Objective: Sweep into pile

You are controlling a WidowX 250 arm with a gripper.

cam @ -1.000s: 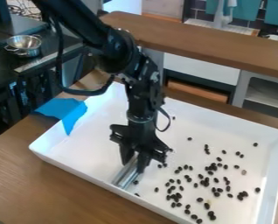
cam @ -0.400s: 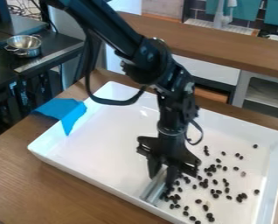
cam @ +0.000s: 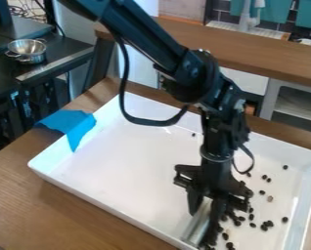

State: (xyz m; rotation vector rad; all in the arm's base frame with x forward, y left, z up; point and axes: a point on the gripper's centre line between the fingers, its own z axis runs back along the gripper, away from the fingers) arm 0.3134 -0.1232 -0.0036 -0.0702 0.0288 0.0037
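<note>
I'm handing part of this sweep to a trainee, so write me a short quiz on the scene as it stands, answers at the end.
1. Multiple choice: what is between the jaws?
A) a bowl
B) a silvery scraper
C) a blue sheet
2. True or false: the blue sheet lies wholly inside the white tray.
3. Fill in: most of the visible dark beans lie in the ____ half of the picture (left or right).

Key: 1 B; 2 false, it laps over the rim; 3 right.

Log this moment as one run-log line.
hand: holding silver blade | blade: low in white tray | dark beans: some near blade, others scattered | single pile: not yet
</note>
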